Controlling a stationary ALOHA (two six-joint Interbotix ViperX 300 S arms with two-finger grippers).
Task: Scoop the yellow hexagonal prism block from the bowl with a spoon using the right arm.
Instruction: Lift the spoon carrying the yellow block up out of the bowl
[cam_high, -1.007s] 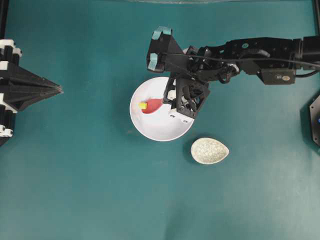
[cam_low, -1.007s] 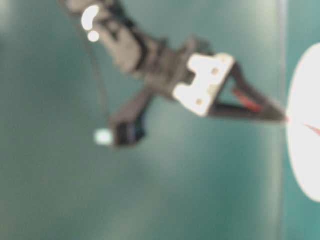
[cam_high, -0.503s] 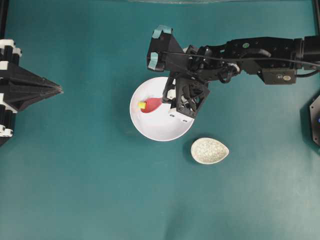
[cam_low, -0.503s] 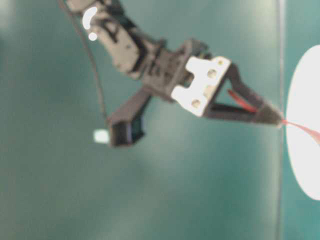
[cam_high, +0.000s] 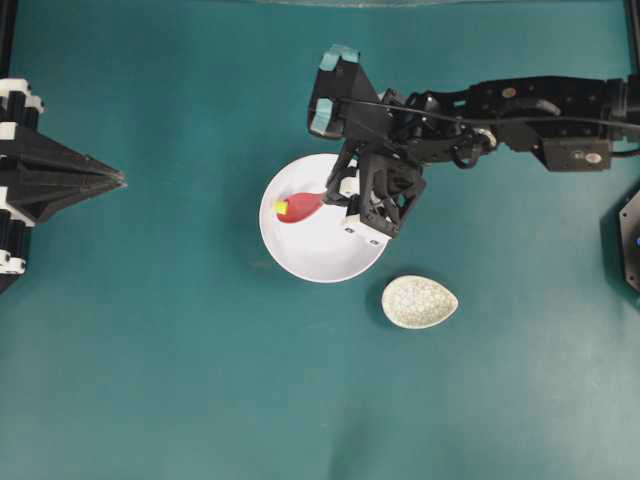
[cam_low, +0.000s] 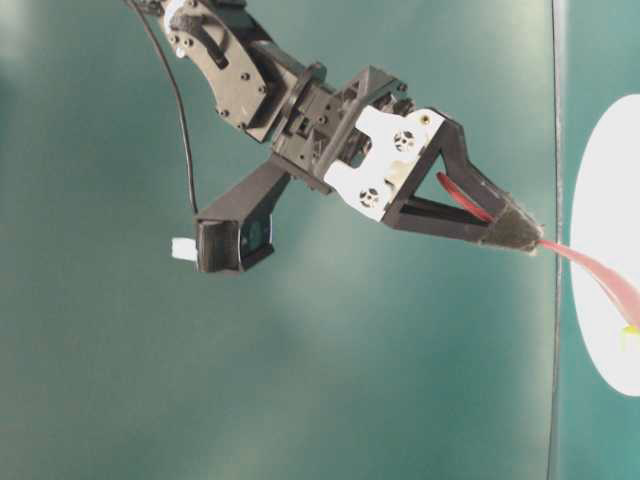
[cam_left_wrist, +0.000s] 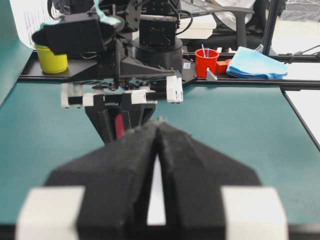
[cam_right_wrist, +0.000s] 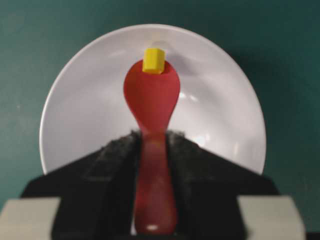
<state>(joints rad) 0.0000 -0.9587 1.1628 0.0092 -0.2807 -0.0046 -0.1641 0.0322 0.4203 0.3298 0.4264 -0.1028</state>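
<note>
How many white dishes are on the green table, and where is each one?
2. The bowl sits near the middle, under the right end effector holding the spoon. The small speckled dish lies apart from it, to the lower right in the overhead view. None appears hidden.

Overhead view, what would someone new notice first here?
The red spoon clamped in the right end effector, its scoop inside the white bowl at mid-table, with the yellow block at the scoop's tip. Just below and right of the bowl sits a small speckled dish.
</note>
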